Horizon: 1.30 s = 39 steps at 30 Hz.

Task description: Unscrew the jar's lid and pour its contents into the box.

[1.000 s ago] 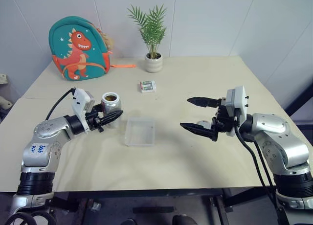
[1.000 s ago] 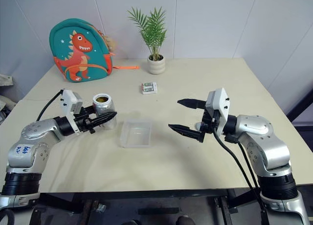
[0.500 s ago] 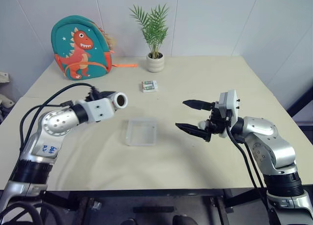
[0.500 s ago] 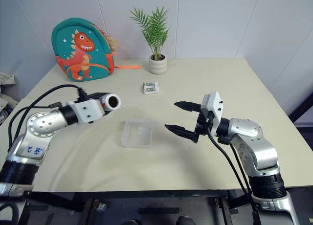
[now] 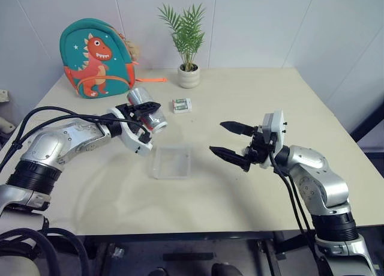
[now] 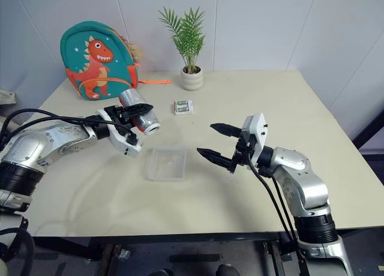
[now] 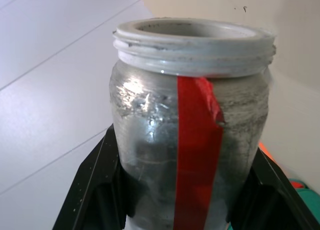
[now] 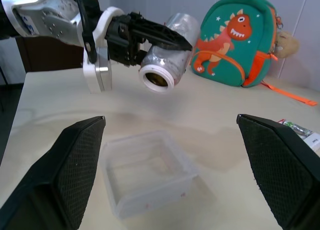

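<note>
Clearly the pouring step was in hand: the left tool (image 5: 143,110) was clamped on the jar (image 5: 148,110), lidless and tipped nearly on its side in the air at about ten o'clock of the box (image 5: 173,162) on the counter (image 5: 240,96). The right tool (image 5: 230,143), jaws wide and empty, hovered at the box's three o'clock. Next, I judged, the mouth needed carrying over the box and tipping further.

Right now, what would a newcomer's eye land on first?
The open jar, lidless and tipped nearly on its side toward the clear box, gripped by the left gripper above the table. Opposite, the right gripper hangs wide open and empty beside the box. At the back, a teal dinosaur backpack and potted plant.
</note>
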Each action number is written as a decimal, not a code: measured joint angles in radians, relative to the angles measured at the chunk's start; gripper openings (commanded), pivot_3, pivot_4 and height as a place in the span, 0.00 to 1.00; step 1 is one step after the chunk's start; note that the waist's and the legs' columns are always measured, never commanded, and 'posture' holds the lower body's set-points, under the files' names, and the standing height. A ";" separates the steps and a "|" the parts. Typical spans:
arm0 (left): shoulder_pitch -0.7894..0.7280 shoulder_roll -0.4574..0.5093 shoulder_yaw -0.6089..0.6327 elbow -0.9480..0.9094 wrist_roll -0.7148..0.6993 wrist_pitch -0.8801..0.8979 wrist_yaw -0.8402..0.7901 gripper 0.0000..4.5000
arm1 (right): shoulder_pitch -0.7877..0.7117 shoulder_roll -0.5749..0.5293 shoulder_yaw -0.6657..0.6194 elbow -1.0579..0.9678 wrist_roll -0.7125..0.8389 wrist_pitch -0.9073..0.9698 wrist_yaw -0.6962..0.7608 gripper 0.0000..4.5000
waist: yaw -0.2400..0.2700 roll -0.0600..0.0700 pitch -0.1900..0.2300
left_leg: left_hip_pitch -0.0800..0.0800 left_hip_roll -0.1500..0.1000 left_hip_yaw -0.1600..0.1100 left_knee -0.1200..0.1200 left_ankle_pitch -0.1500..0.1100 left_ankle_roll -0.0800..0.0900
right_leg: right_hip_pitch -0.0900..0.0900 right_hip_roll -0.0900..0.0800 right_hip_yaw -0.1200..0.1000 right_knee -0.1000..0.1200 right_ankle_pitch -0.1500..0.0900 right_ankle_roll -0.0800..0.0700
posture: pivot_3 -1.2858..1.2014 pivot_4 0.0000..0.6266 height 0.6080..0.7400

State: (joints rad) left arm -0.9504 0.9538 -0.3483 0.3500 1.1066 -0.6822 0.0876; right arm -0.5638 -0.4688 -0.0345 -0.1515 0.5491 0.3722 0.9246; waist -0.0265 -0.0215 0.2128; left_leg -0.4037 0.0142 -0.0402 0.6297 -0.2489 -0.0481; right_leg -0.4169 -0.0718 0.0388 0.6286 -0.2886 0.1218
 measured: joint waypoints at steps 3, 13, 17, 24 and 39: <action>-0.005 -0.004 -0.033 0.002 0.029 -0.018 0.024 0.44 | 0.002 0.012 0.000 0.000 0.000 0.000 -0.016 0.99 | 0.000 0.000 0.000 | 0.000 0.000 0.000 0.000 0.000 0.000 | 0.000 0.000 0.000 0.000 0.000 0.000 | 0.52 0.24 1.00; -0.016 0.015 -0.107 -0.024 0.239 0.012 0.223 0.44 | 0.005 0.050 -0.002 0.000 0.003 -0.001 -0.045 0.99 | 0.000 0.000 0.000 | 0.000 0.000 0.000 0.001 0.000 0.000 | 0.000 0.000 0.000 0.002 0.000 0.000 | 0.52 0.24 1.00; -0.021 0.017 -0.116 -0.050 0.295 0.033 0.285 0.44 | 0.005 0.060 -0.003 0.001 0.003 -0.001 -0.047 0.99 | 0.000 0.000 0.000 | 0.000 0.000 0.000 0.001 0.000 0.000 | 0.000 0.000 0.000 0.007 0.000 0.000 | 0.52 0.24 1.00; -0.049 0.016 -0.120 -0.047 0.290 0.058 0.319 0.44 | 0.006 0.081 -0.003 0.007 0.003 -0.001 -0.049 0.99 | -0.001 0.000 0.000 | 0.000 0.000 0.000 0.001 0.001 0.000 | -0.001 0.000 0.000 0.009 0.000 0.000 | 0.52 0.24 1.00; 0.273 -0.212 0.269 -0.147 -1.042 0.495 -0.516 0.44 | 0.006 0.067 -0.004 0.010 0.008 0.002 -0.021 0.99 | -0.003 0.000 0.000 | 0.000 0.000 -0.001 0.005 0.001 0.000 | -0.001 0.000 0.000 0.014 0.000 -0.001 | 0.52 0.24 1.00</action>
State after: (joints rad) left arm -0.6778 0.7416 -0.0790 0.2031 0.0646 -0.1870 -0.4282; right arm -0.5583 -0.4014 -0.0384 -0.1419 0.5568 0.3743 0.9033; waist -0.0292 -0.0215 0.2128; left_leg -0.4033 0.0144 -0.0408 0.6348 -0.2476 -0.0481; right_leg -0.4180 -0.0720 0.0393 0.6427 -0.2889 0.1212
